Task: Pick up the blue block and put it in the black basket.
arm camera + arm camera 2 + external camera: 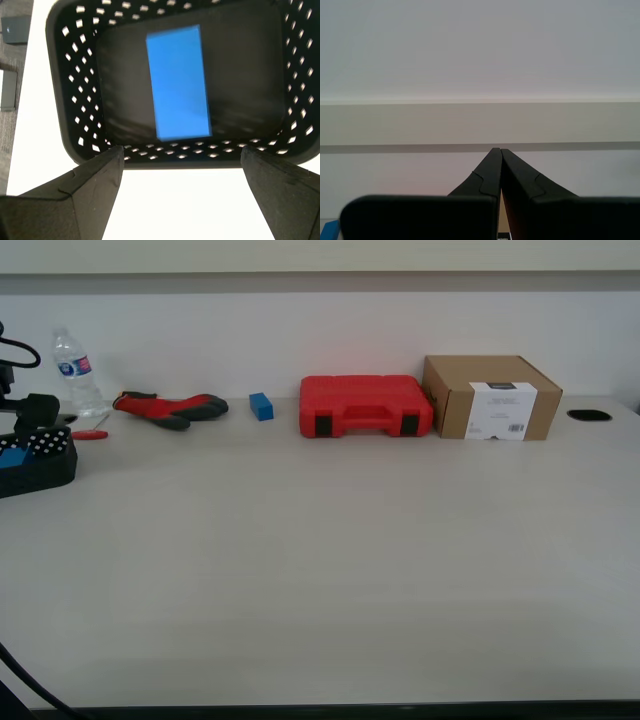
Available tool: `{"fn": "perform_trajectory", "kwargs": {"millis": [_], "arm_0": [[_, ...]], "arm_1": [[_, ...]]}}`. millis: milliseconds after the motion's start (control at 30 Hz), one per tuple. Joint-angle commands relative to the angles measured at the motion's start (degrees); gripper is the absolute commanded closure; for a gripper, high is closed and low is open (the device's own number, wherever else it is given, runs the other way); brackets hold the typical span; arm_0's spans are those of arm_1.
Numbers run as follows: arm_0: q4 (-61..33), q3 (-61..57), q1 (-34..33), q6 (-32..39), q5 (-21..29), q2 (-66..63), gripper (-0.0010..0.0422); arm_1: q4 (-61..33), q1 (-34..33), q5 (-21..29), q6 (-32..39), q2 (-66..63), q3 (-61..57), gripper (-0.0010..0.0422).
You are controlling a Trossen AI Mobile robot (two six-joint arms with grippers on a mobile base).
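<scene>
The blue block [178, 82] lies flat on the floor of the black basket [75, 100] at the far left of the exterior view, while the first gripper [182, 155] hangs above the basket's rim with its jaws wide apart and empty, and the second gripper [500, 151] points at a bare wall with its jaws pressed together.

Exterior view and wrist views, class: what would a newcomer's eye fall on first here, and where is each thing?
The red case stands out at the back of the table, with the cardboard box touching it on the exterior view's right. At that view's far left, the blue block lies inside the black basket, and my first gripper hovers open above it.
</scene>
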Motion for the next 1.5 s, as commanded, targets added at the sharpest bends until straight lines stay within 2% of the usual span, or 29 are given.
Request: {"fn": "perform_trajectory", "kwargs": {"millis": [33, 100, 233, 267, 300, 1500], "arm_0": [[0.24, 0.11, 0.04, 0.0, 0.0, 0.0, 0.0413], [0.24, 0.11, 0.04, 0.0, 0.0, 0.0, 0.0413], [0.24, 0.11, 0.04, 0.0, 0.0, 0.0, 0.0413], [0.24, 0.11, 0.04, 0.0, 0.0, 0.0, 0.0413], [0.24, 0.11, 0.04, 0.0, 0.0, 0.0, 0.0413], [0.24, 0.11, 0.04, 0.0, 0.0, 0.0, 0.0413]], "arm_1": [[-1.51, -0.02, -0.42, -0.17, -0.02, 0.0, 0.0126], [-1.68, -0.17, -0.37, -1.07, -0.04, 0.02, 0.0188], [-2.8, -0.61, 2.25, -1.42, -0.15, 1.03, 0.0388], [-3.02, -0.7, 3.08, -1.49, -0.15, 1.18, 0.0422], [-2.95, -0.83, 3.13, -2.16, -0.15, 1.31, 0.041], [-2.12, -0.92, 2.78, -2.47, -0.22, 1.29, 0.0413]]}}
